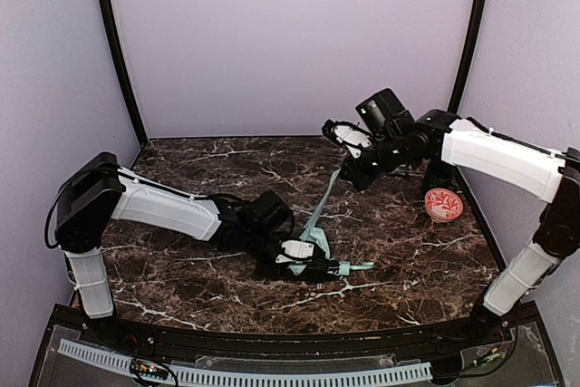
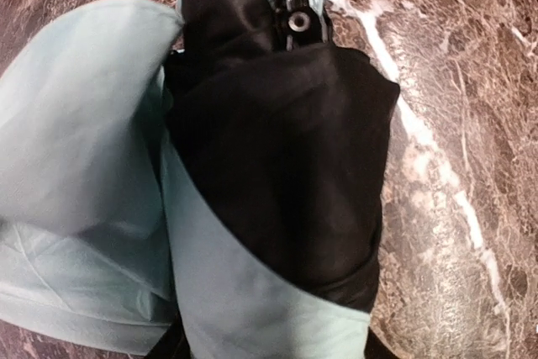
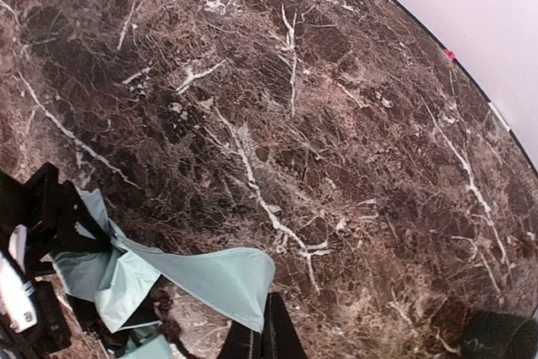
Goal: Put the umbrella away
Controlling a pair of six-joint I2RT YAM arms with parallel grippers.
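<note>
One umbrella, two grippers and one bowl on a veined brown marble table [image 1: 199, 160].
The umbrella [image 1: 319, 215], soft mint fabric over glossy black lining, lies mid-table. The left gripper [image 1: 308, 265] clamps its bundled body and the right gripper [image 1: 349, 174] pinches a taut, raised canopy corner. The round orange-patterned bowl [image 1: 444, 204] sits near the table's right edge.

Occlusions and crops
The umbrella [image 2: 277, 174] overruns the left wrist frame, concealing the left end effector [image 1: 306, 262]; dark cup [image 3: 500, 338] cropped at the right wrist frame's corner.
</note>
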